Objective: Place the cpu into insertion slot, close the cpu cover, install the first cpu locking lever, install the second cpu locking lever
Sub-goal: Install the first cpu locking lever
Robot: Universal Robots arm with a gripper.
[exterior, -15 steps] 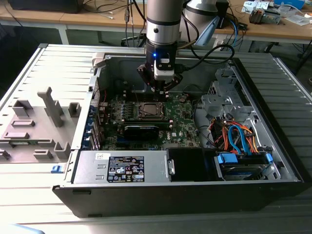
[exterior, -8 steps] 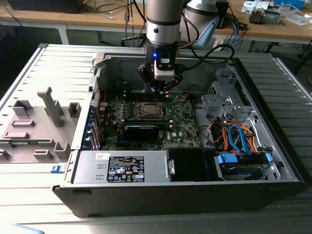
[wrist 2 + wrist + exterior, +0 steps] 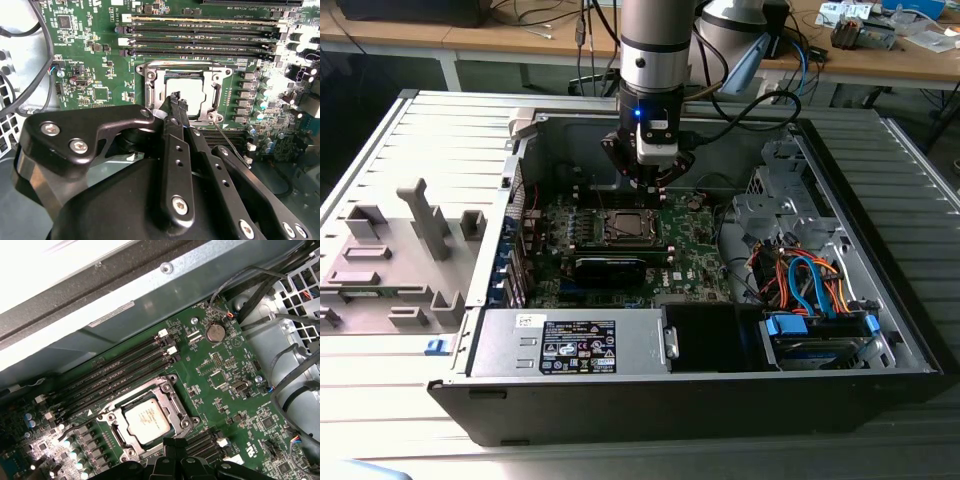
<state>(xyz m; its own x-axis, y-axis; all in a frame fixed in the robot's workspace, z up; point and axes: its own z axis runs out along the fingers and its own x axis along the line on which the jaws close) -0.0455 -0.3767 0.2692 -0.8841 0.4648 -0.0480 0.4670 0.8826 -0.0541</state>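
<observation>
The cpu [image 3: 147, 420] lies flat in the insertion slot [image 3: 628, 228] on the green motherboard, its silver-grey top showing through the window of the cpu cover [image 3: 167, 390]. The cover lies down over the chip, also seen in the second wrist view [image 3: 212, 80]. A thin metal locking lever [image 3: 231, 145] sticks out at an angle from one corner of the socket. My gripper [image 3: 175, 98] hangs just above the socket's edge with its black fingers pressed together, shut and holding nothing. In the exterior view the gripper [image 3: 650, 180] sits over the far side of the socket.
Long black memory slots [image 3: 120, 370] run beside the socket. A black card [image 3: 610, 268] sits in front of it. The open case has metal walls [image 3: 510, 200] all round, cable bundles [image 3: 805, 280] on the exterior view's right, and a power supply [image 3: 570, 345] in front.
</observation>
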